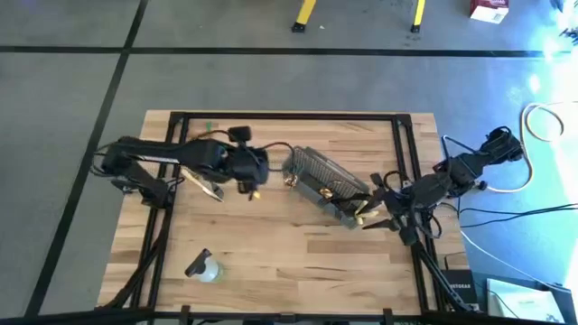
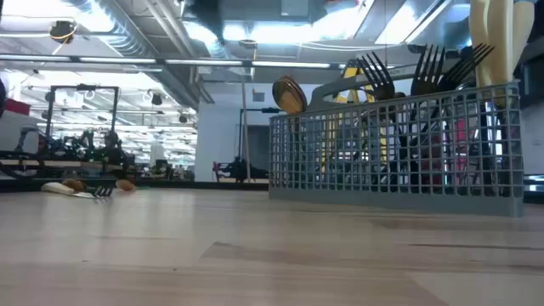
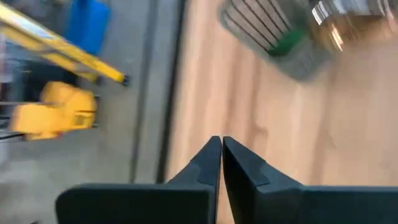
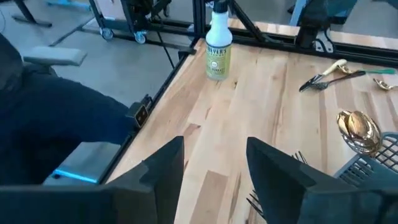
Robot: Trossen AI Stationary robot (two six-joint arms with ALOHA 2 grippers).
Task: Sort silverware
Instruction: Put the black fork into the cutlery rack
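1. Centrally, a grey wire-mesh basket (image 1: pixel 327 185) is being seen lying at a slant on the pale wooden table (image 1: pixel 289 262), with black forks (image 2: pixel 425 68) and a gold spoon (image 2: pixel 289 93) standing up out of it in the low view.
2. Loose silverware (image 1: pixel 209 188), one tan piece and one black fork, is being left on the table well to the left of the basket, just beside the left arm.
3. A green utensil (image 1: pixel 209 126) is being seen near the table's far edge.
4. The left gripper (image 1: pixel 254 181) is being held between the loose pieces and the basket, its dark fingers (image 3: pixel 208 163) being pressed nearly together with nothing between them.
5. The right gripper (image 1: pixel 375 215) is being held at the basket's right end, its fingers (image 4: pixel 163 165) being spread wide and empty.
6. A small clear spray bottle (image 1: pixel 204 267) is being left standing near the table's front left.
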